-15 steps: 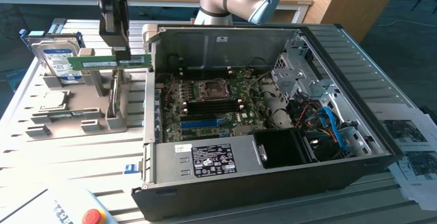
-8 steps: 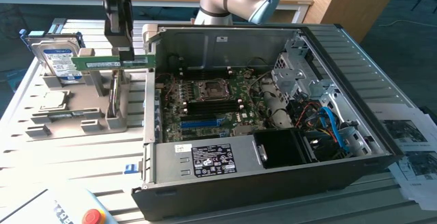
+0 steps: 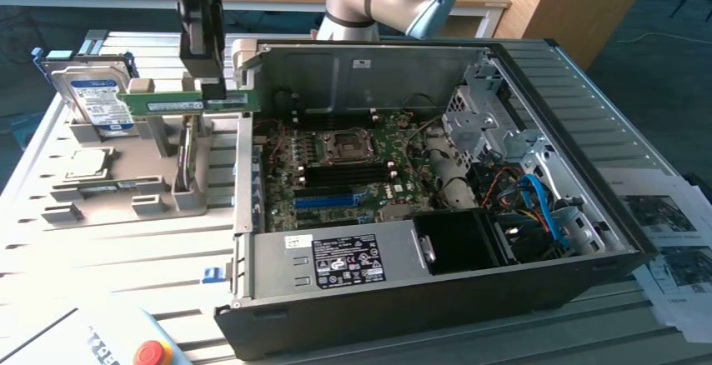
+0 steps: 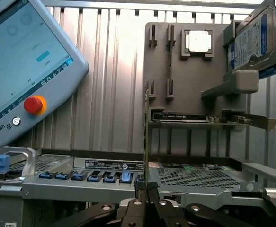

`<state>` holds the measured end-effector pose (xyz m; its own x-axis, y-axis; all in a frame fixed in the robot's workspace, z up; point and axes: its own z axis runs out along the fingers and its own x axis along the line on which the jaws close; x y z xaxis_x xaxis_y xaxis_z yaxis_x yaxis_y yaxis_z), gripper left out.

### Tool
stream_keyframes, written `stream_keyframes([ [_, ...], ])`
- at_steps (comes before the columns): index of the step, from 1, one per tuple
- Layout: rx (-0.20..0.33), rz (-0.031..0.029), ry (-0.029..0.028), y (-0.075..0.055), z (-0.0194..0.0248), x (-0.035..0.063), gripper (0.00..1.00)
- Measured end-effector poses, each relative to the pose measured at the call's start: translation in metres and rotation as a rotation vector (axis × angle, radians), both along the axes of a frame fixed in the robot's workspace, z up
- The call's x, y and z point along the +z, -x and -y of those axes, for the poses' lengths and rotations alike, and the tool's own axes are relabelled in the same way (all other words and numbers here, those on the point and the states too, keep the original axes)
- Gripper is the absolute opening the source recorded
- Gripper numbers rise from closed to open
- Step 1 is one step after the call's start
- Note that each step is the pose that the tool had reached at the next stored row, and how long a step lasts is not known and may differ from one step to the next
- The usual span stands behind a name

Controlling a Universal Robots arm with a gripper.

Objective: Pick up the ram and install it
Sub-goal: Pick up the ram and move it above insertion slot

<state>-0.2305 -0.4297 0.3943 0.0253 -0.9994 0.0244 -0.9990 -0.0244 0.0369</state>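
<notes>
- Between the fingers of the hand [image 3: 213, 90] sits the ram [image 3: 167, 105], a long, thin green circuit-board stick with a pale label. The hand is clamped on it a little off its middle.
- The stick lies level and on edge, and most of its length runs out from the hand toward the exterior view's left. Holding it by the flat faces likely keeps the contact edge free for seating.
- From the wrist view the ram [image 4: 146, 132] shows edge-on as a thin line rising straight out of the closed hand [image 4: 147, 189], so it looks squarely gripped rather than skewed.
- Directly below the hand stands a grey plastic holder [image 3: 112, 173], matte and blocky, with upright slots and posts shaped to keep parts standing for pickup. The ram is above its posts; contact cannot be judged.
- Past the ram's far end, a hard drive [image 3: 95, 98] with a blue-and-white label stands propped in the same holder. A square metallic processor chip [image 3: 87, 163] lies flat lower down.
- Beside the hand, toward the exterior view's right, the computer case [image 3: 534, 265] lies open on its side. The green motherboard [image 3: 378, 165] faces up for access.
- Everything rests on a ribbed metal tabletop [image 3: 145, 248].
</notes>
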Motion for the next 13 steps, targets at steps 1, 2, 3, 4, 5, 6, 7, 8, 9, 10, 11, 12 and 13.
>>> stream_keyframes([
  [1, 0.000, -0.0001, 0.0000, -0.001, 0.0002, 0.0000, 0.12],
  [2, 0.000, -0.0001, 0.0000, -0.002, 0.0003, 0.0000, 0.12],
  [3, 0.000, -0.0002, 0.0000, -0.003, 0.0005, 0.0000, 0.12],
  [4, 0.000, -0.0003, 0.0000, -0.004, 0.0006, 0.0000, 0.12],
  [5, 0.000, -0.0004, 0.0000, -0.005, 0.0008, 0.0000, 0.12],
  [6, 0.000, -0.0004, 0.0000, -0.006, 0.0010, 0.0000, 0.12],
  [7, 0.000, -0.0005, 0.0000, -0.007, 0.0011, 0.0000, 0.12],
  [8, 0.000, -0.0007, 0.0000, -0.008, 0.0013, 0.0000, 0.12],
  [9, 0.000, -0.0007, 0.0000, -0.009, 0.0014, 0.0000, 0.12],
  [10, 0.000, -0.0008, 0.0000, -0.010, 0.0016, 0.0000, 0.12],
  [11, 0.000, -0.0008, 0.0000, -0.011, 0.0018, 0.0000, 0.12],
  [12, 0.000, -0.0009, 0.0000, -0.012, 0.0019, 0.0000, 0.12],
  [13, 0.000, -0.0010, 0.0000, -0.013, 0.0021, 0.0000, 0.12],
])
